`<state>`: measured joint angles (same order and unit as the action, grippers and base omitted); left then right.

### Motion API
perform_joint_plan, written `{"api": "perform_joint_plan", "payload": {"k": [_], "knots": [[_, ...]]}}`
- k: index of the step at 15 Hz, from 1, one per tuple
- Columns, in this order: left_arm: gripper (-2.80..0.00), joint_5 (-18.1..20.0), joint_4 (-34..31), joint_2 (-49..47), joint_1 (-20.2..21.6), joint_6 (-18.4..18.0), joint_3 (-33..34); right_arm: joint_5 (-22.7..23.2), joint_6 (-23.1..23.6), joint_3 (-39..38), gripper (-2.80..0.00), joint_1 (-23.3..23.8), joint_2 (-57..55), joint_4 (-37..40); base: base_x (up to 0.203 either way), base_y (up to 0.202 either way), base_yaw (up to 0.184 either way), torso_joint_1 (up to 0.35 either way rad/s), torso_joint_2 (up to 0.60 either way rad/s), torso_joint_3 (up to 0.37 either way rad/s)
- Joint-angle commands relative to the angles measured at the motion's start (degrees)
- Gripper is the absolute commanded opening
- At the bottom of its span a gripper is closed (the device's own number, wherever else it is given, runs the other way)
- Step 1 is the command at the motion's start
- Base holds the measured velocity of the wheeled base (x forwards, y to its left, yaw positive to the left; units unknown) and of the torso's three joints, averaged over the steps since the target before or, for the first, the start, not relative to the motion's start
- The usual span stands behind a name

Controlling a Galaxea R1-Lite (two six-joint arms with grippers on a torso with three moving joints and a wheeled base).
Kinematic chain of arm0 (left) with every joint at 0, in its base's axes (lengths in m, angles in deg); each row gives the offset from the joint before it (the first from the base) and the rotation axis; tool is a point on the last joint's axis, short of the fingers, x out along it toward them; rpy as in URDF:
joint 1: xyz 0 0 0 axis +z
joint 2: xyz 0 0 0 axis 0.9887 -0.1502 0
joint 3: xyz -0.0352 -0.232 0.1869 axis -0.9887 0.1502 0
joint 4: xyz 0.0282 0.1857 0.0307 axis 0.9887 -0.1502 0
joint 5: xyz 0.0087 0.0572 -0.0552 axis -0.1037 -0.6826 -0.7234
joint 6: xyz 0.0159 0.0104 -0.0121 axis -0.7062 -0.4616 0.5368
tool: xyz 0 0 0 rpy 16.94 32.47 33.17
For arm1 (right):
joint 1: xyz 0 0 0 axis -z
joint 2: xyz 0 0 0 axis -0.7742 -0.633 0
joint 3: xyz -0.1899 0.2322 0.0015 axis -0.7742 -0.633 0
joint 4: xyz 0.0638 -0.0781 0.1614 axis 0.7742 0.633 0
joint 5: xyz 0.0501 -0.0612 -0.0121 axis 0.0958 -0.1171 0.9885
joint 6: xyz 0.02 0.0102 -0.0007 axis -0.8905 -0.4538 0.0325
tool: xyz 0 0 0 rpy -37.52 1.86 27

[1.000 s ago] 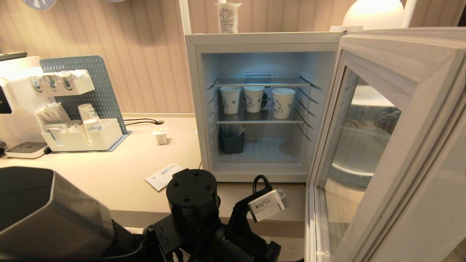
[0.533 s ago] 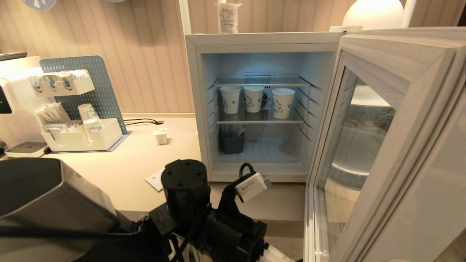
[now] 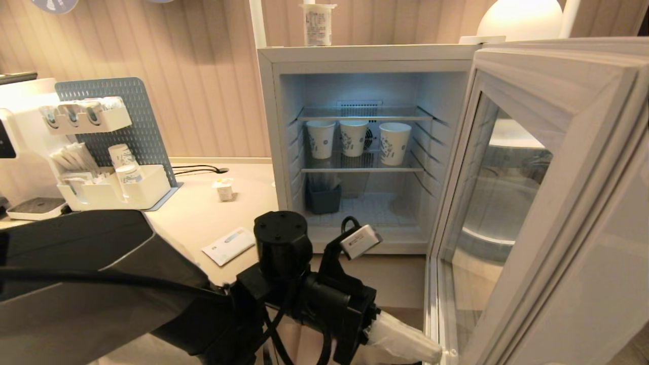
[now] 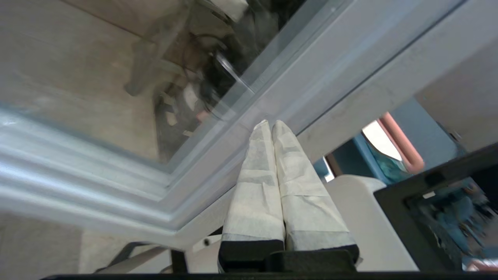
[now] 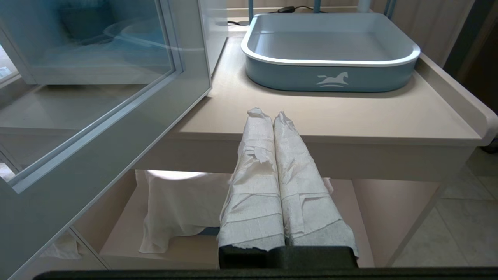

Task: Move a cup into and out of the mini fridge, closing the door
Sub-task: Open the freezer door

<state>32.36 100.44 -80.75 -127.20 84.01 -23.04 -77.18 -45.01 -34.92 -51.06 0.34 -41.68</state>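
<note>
Nearest to the camera, down low by the bottom corner of the door [image 3: 552,167]: left gripper [image 3: 433,352], white-wrapped fingers [image 4: 256,171] pinched fully together, nothing between them. From the left wrist view, tips right up against the pale frame of the door, at the edge of the glass; couldn't tell for sure whether actually touching or just a hair off. Door itself swung wide open, off to the right of the mini fridge [image 3: 365,56].

Right gripper [image 5: 268,114] nowhere in the head view, only in its own wrist view: wrapped fingers also pressed shut and empty, hanging in front of the counter edge [image 5: 319,140], on the outer side of the open door, with a grey-blue tray [image 5: 330,58] sitting on the counter beyond it.

Next out, a small card [image 3: 228,246] lying flat on the counter, just left of the fridge's front corner.

Further back, the cup [image 3: 223,189] standing upright on the counter, left of the mini fridge and outside it, well apart from both grippers.

Inside the lit fridge: dark bin [image 3: 324,196] on the bottom level at the left, and three taller paper cups [image 3: 353,137] lined up on the middle wire shelf.

Way off left of the fridge, a white organiser [image 3: 114,190] with a blue pegboard behind it.
</note>
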Motion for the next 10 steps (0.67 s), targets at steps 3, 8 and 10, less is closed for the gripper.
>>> {"api": "perform_joint_plan", "payload": {"k": [3,8,10], "knots": [[-2.8,0.39,-0.44,0.49,-5.69,0.2,-1.63,0.02,0.04,-0.09,-2.8,-0.02,-0.05,0.02,0.0,0.0,0.0,0.0,0.0,0.0],[-2.8,0.32,-0.45,1.41,-5.95,0.2,-1.01,0.02,0.04,-0.09,-2.8,-0.02,-0.11,0.02,0.0,0.0,0.0,0.0,0.0,0.0],[-2.8,0.31,-0.44,1.46,-0.24,0.23,0.01,0.02,0.04,-0.09,-2.8,-0.02,-0.14,0.02,0.0,0.0,0.0,0.0,0.0,0.0]]}}
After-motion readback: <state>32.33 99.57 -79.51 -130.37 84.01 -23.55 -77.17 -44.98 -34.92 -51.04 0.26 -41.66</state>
